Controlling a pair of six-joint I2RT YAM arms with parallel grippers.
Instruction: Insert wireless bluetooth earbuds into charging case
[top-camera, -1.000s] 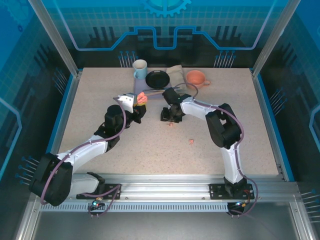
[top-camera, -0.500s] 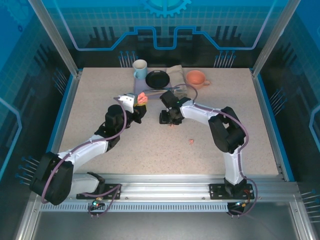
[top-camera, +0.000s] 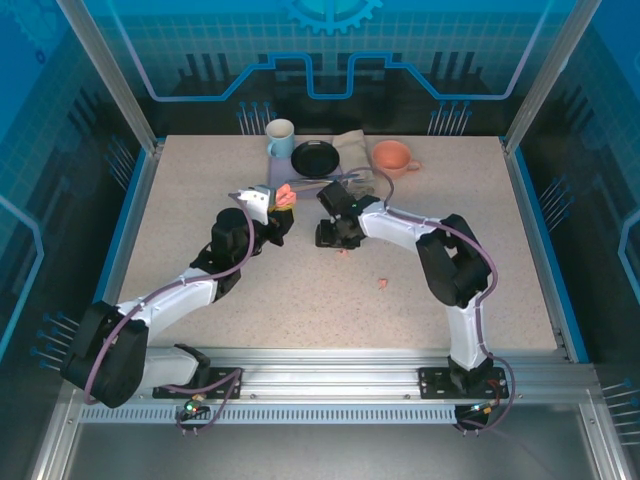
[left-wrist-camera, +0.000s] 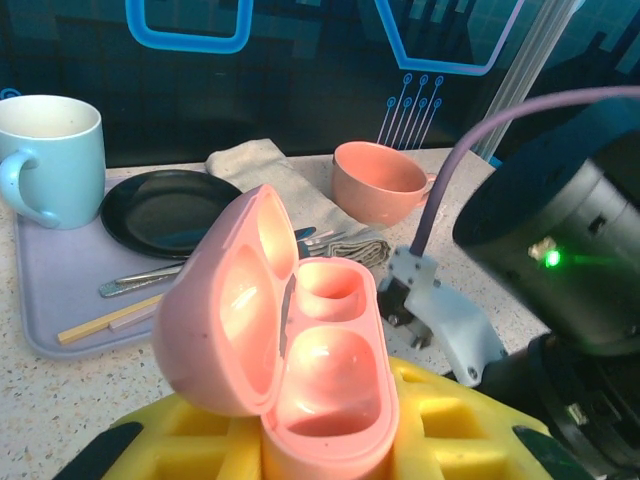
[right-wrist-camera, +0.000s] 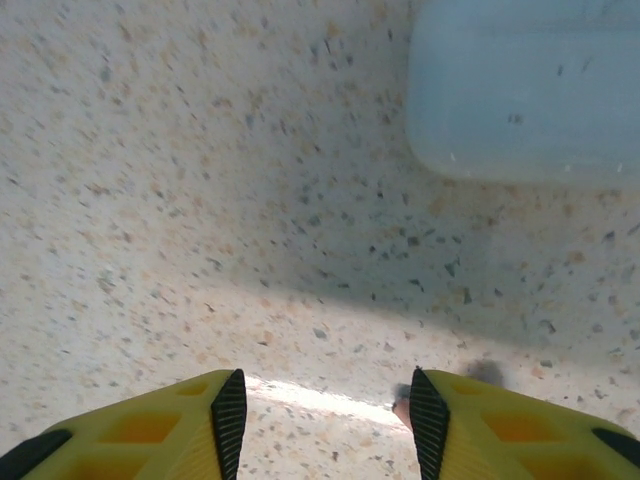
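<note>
Speckled worktop (top-camera: 200, 190): the left pincer (top-camera: 272, 212) clamps an open pink charging case (left-wrist-camera: 300, 370), both wells empty, while the right pincer (right-wrist-camera: 322, 410) hangs half-open, low, a pink earbud (right-wrist-camera: 401, 411) beside one finger. Closing off-centre could flick the tiny bud away.

I see my left arm (top-camera: 180, 292) reaching forward, the left gripper (top-camera: 277, 213) clamped on the charging case (left-wrist-camera: 310, 345), and my right arm (top-camera: 452, 262) folded inward, the right gripper (right-wrist-camera: 322, 405) pointing down, jaws parted.
</note>
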